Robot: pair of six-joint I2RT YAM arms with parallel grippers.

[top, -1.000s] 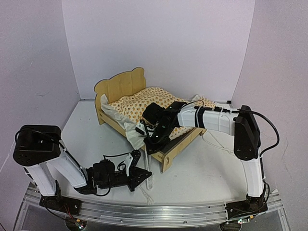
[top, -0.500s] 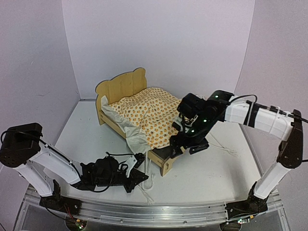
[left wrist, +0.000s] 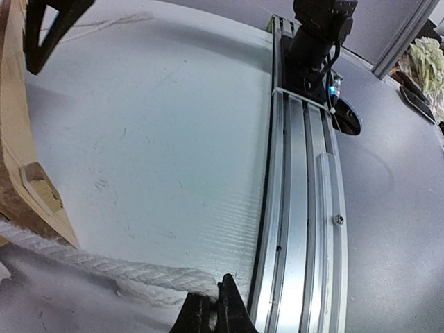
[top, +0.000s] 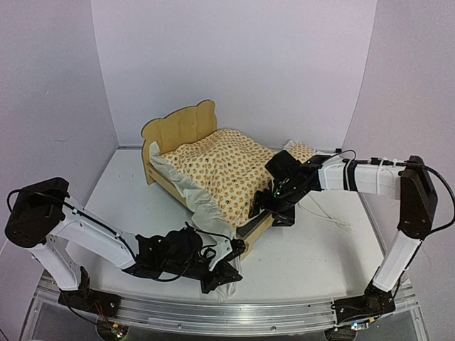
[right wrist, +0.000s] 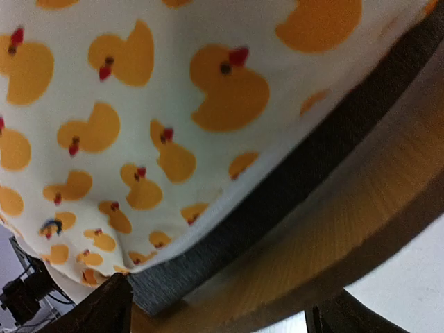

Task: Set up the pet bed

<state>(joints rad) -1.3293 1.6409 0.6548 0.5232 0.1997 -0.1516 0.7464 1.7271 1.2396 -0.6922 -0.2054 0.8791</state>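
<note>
1. The one pattern that can be made out is a print. Orange ducks with red beaks cover the cream bedding (right wrist: 139, 104). They are large and clear in the right wrist view and only specks from overhead.
2. The pet bed (top: 179, 128) stands on the surface (top: 320, 249). Its bear-ear headboard is on the side away from both sets of jaws, and its low foot end faces them.
3. The right jaws (top: 273, 213) sit low against the middle of that foot end. They are spread wide and hold nothing. Their fingers (right wrist: 104, 305) show only at the bottom corners of the wrist view.
4. Straight ahead of those open jaws, the wrist view shows the bedding's edge lying on the dark grey base panel (right wrist: 277, 187), with a plywood rail under it. The overhead view also separates these layers.
5. The left jaws (left wrist: 211, 309) hang low above the surface in front of the foot end. They are pressed together, with the end of a white rope (left wrist: 104, 263) pinched between the tips.
6. In the left wrist view the rope runs off to the left of the jaws, under the bed's wooden edge. An aluminium rail (left wrist: 298, 173) runs along to their right.
7. Only the overhead view shows the small matching pillow (top: 302, 150). It lies beyond the right jaws, just beside the bed.
</note>
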